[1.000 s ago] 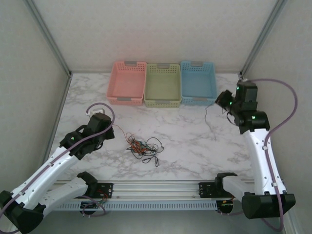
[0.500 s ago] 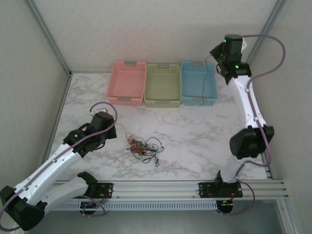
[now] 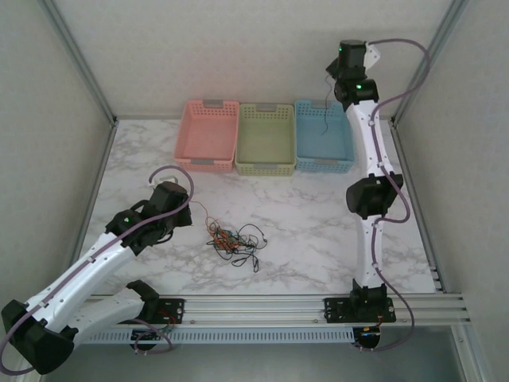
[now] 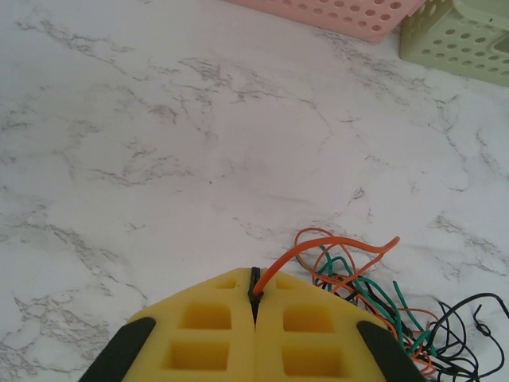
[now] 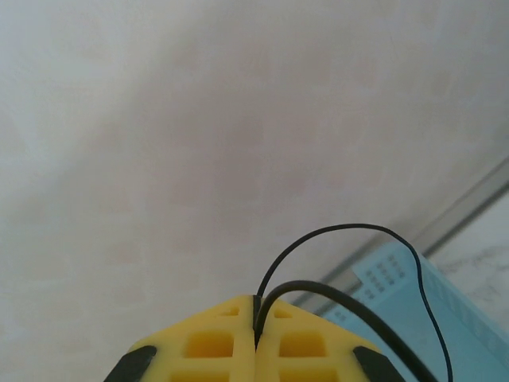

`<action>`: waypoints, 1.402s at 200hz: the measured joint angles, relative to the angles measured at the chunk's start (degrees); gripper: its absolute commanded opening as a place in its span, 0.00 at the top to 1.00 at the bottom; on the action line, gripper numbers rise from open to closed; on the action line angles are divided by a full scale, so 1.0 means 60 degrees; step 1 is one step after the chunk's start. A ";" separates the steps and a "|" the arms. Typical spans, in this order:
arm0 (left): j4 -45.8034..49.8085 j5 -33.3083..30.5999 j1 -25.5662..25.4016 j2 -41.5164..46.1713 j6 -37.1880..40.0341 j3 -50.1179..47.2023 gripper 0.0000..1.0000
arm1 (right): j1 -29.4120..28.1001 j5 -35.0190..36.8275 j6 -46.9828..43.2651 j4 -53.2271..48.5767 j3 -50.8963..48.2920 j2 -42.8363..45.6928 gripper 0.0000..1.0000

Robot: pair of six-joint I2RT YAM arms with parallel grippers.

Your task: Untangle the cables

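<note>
Left wrist view, left gripper [image 4: 254, 293]: yellow fingers pressed together, pinching the end of an orange cable [image 4: 318, 248] right at the seam.
Orange cable: rises from the fingertips, runs right, then curls back down into the bundle [image 4: 382, 306].
Right wrist view, right gripper [image 5: 256, 314]: fingers closed tight on a black cable [image 5: 350, 229] at the seam. One strand loops up and over to the right, the other runs off to the lower right.
Right arm, top view: stretched high at back right, with the gripper above the blue basket [image 3: 324, 165].
Black cable, top view: hangs down from the gripper, lower end over the blue basket. Cannot tell if it touches the basket.
Left arm, top view: well above the table [image 3: 334, 231], with the gripper just left of the bundle.
Bundle: loose tangle lying on the table, front centre, with orange, green and black strands visible. It is well apart from the baskets and from the black cable.
Baskets: pink basket [image 3: 211, 104], green basket [image 3: 266, 166] and blue basket stand side by side in a row at the back edge, pink on the left, blue on the right.
Table: white marble pattern.
</note>
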State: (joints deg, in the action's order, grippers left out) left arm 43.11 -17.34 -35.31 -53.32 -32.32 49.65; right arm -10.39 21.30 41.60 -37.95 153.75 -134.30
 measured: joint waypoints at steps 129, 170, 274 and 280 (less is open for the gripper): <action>-0.0146 0.0062 0.0000 -0.0080 0.0102 0.0000 1.00 | -0.0211 -0.0790 -0.0266 -0.0882 -0.1362 -0.1016 0.54; -0.0186 0.0135 0.0000 -0.0080 0.0102 0.0000 1.00 | -0.0200 -0.1162 -0.0219 -0.1180 -0.2204 -0.0816 0.53; -0.0831 0.0965 0.0000 0.0036 0.0135 -0.0393 1.00 | -0.2404 -0.4003 -0.1126 0.0051 -1.0021 0.6189 0.56; -0.0856 0.1049 0.0000 0.0109 0.0131 -0.0484 1.00 | -0.2645 -0.4255 -0.1166 0.0193 -1.0579 0.6634 0.56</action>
State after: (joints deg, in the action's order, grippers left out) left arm 37.98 -11.05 -35.31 -52.66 -31.53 46.74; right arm -26.26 -4.23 34.61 -36.80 90.28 -94.50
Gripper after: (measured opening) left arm 0.053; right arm 0.439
